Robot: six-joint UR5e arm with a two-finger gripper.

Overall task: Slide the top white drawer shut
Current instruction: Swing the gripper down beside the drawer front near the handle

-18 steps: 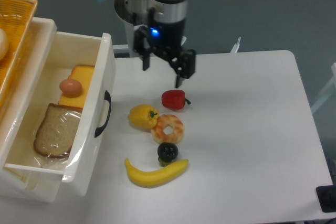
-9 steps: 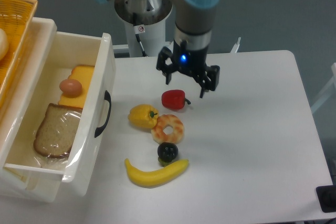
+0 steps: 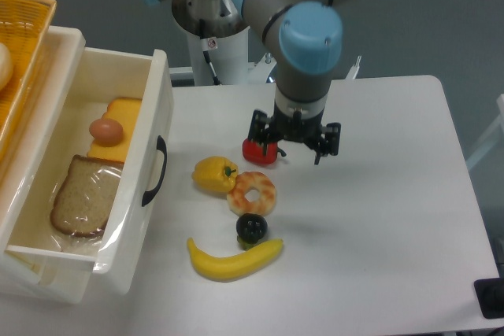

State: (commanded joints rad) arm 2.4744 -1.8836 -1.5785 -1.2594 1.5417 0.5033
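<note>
**Camera view: drawer wide open, gripper far from the handle**

Camera view shows the top white drawer (image 3: 118, 194) pulled far out at the left side of the table (image 3: 394, 218). Its front panel with the curved black handle (image 3: 155, 171) faces right, toward the food items. Inside lie a slice of bread (image 3: 81, 196), a cheese slice (image 3: 116, 125) and an egg (image 3: 106, 129).

The gripper (image 3: 294, 147) hangs over the middle of the table, high up and partly in front of the red pepper (image 3: 258, 151). Its jaws stand apart and hold nothing.

Several things can go wrong from here, in my judgement:

- The gripper is well to the right of the drawer front. To reach the front it must travel left, and the yellow pepper (image 3: 215, 175), the donut (image 3: 252, 192), the blackberry (image 3: 251, 227) and the banana (image 3: 234, 258) lie near this path. A low approach can push them against the drawer.
- The fingers are still well above the red pepper, but a descent at this place can hit it or roll it.
- A push on one end of the long front panel, away from the handle, can twist the drawer so that it jams in the cabinet.
- A fast push can make the egg roll inside.
- The yellow wicker basket (image 3: 24, 53) sits on top at the far left; a hard shock may shift it.
</note>
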